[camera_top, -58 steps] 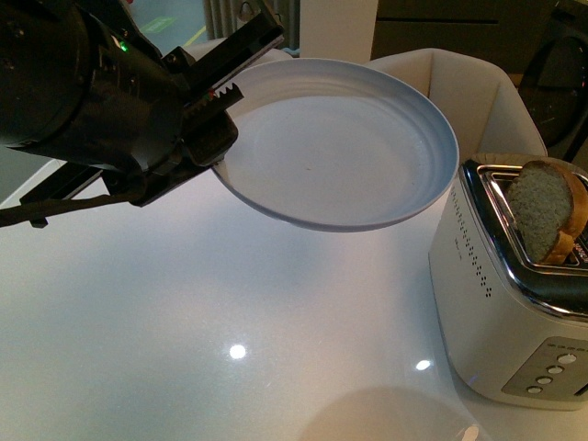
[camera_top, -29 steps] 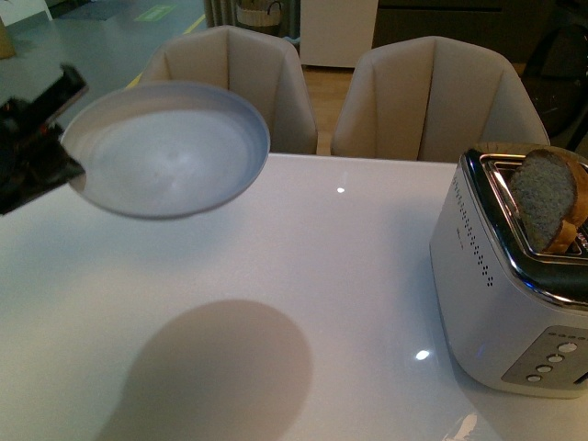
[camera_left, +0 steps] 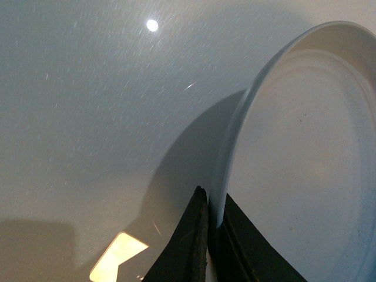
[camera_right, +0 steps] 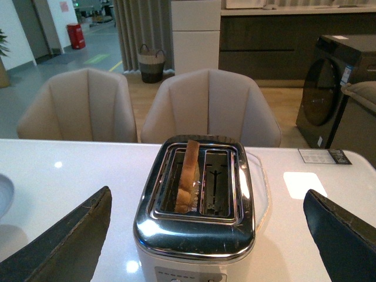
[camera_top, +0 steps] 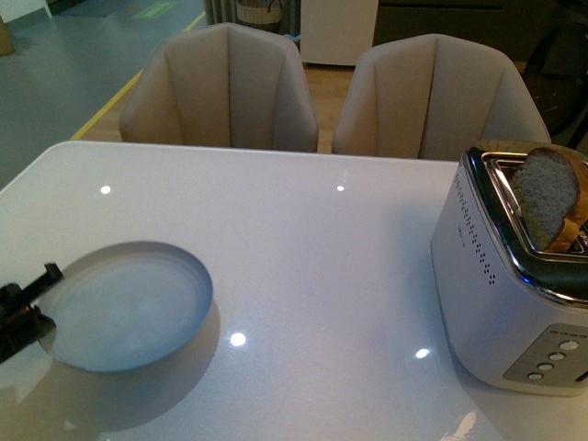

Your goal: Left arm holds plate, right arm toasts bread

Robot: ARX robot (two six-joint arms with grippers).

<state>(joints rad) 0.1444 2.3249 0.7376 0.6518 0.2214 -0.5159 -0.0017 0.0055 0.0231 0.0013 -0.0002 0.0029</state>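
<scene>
The pale blue-grey plate [camera_top: 124,305] lies low over the white table at the front left, and its rim [camera_left: 232,141] fills much of the left wrist view. My left gripper [camera_top: 28,310] is shut on the plate's near-left rim, its black fingers [camera_left: 194,241] pinching the edge. A slice of brown bread [camera_top: 548,197] stands upright in the left slot of the white and chrome toaster [camera_top: 505,294]; the bread [camera_right: 188,173] shows edge-on in the right wrist view. My right gripper [camera_right: 208,235] hangs open in front of the toaster [camera_right: 197,217], fingers wide apart, holding nothing.
Two beige chairs [camera_top: 220,87] [camera_top: 436,96] stand behind the table's far edge. The toaster's second slot [camera_right: 216,179] holds nothing. A paper card [camera_right: 320,155] lies on the table beyond the toaster. The plate's edge [camera_right: 4,194] shows at the side of the right wrist view.
The left arm has carried the plate from high in the middle leftwards and down to just over the table at the front left. Toaster and bread have not moved.
</scene>
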